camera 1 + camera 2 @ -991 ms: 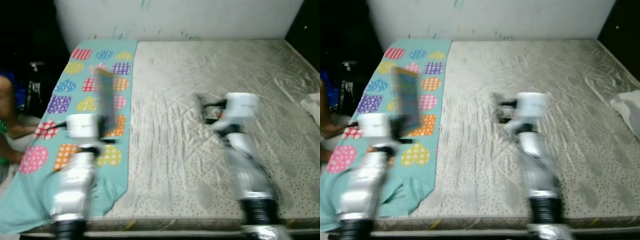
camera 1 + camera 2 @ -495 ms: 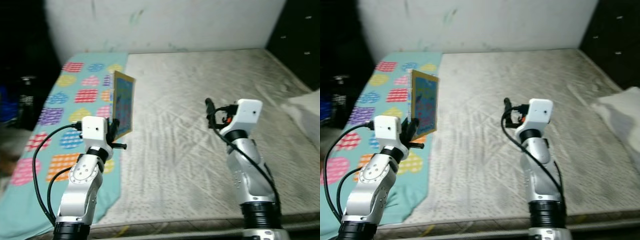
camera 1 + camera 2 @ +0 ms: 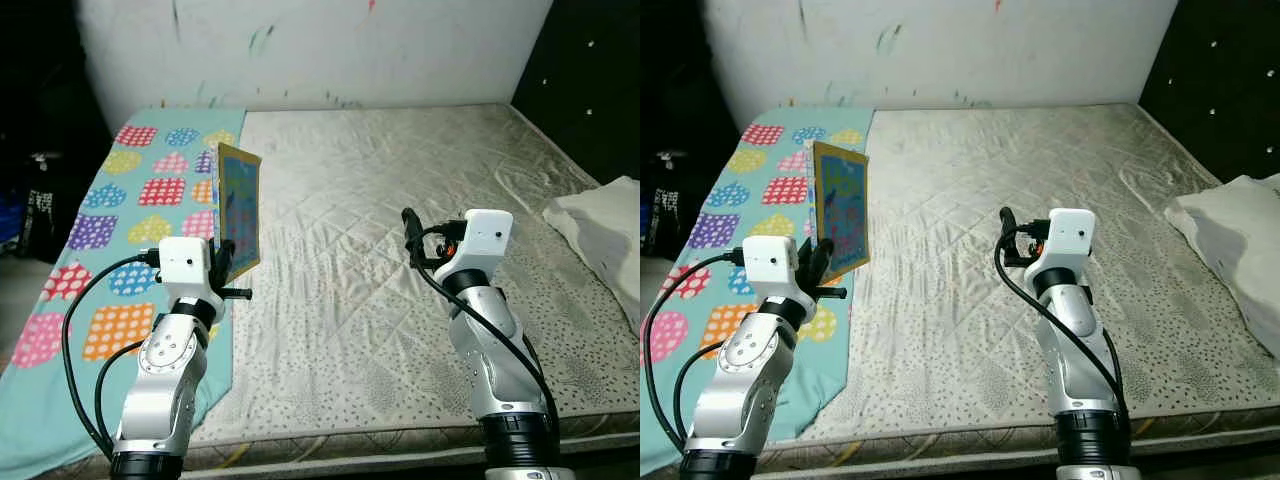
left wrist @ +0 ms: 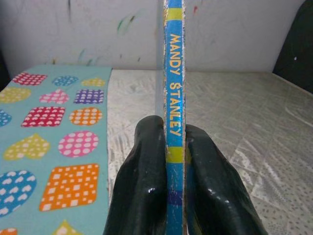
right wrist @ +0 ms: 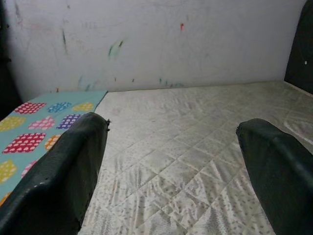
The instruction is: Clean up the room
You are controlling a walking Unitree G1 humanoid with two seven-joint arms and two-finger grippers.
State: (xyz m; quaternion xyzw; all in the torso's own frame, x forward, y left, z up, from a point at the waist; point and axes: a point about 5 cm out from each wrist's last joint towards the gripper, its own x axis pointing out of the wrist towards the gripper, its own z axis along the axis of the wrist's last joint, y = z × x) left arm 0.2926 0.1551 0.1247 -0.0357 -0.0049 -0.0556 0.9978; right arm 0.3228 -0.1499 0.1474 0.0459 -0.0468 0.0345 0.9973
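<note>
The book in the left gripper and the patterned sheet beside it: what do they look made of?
Book: likely glossy printed board or card; thin stiff spine, worn whitish edges, standing upright in the left gripper. Sheet: soft woven cloth, matte, draping over the mattress edge.

You face bed: bare quilted mattress (image 3: 380,210). Teal blanket (image 3: 120,200) with coloured shapes along robot's left edge; white pillow (image 3: 605,225) at right edge.

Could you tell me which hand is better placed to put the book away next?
Left: the left hand already grips the book upright by its spine. The right hand hangs open above the mattress.
</note>
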